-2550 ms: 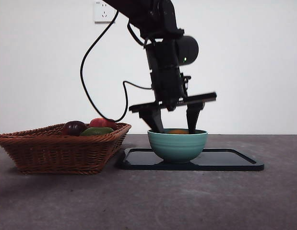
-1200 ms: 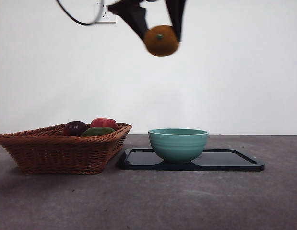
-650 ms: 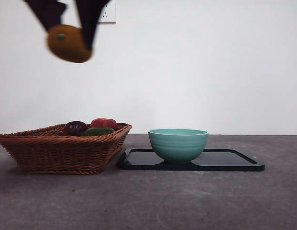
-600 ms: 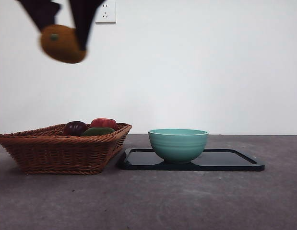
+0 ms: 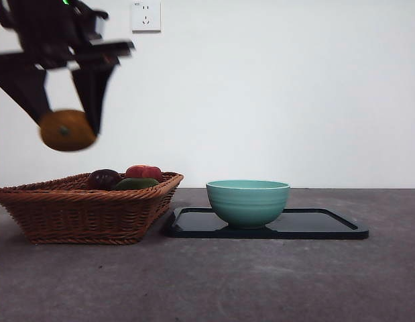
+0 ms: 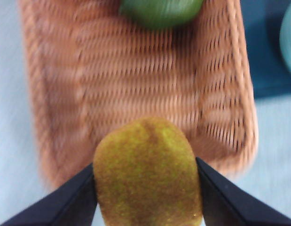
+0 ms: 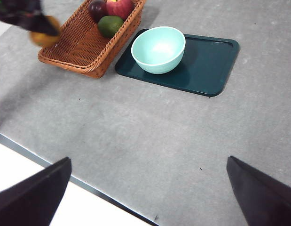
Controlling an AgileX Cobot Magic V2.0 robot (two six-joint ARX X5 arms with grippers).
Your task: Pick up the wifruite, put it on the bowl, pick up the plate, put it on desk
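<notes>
The jaws of the left gripper (image 5: pixel 65 127) were clamped on either side of the wifruite (image 5: pixel 67 130), which hung in the air above the near left part of the wicker basket (image 5: pixel 86 208), clear of its rim. In the left wrist view the brownish fruit (image 6: pixel 147 172) filled the gap between the two black jaws, with the basket's woven floor (image 6: pixel 136 89) beneath it. The jaws of the right gripper (image 7: pixel 150 197) stood wide apart, high over the tabletop (image 7: pixel 150 136) and well away from the basket, holding nothing. Inside the basket lay a dark purple fruit (image 5: pixel 103 179), a green fruit (image 5: pixel 135 184) and a red fruit (image 5: pixel 144 172), all toward its far end. Just to the right of the basket a dark tray (image 5: pixel 328 227) rested flat on the tabletop. The mint-green bowl (image 5: pixel 248 202) stood upright on the tray's basket-side half. Behind the basket a white wall carried a socket (image 5: pixel 145 15).
</notes>
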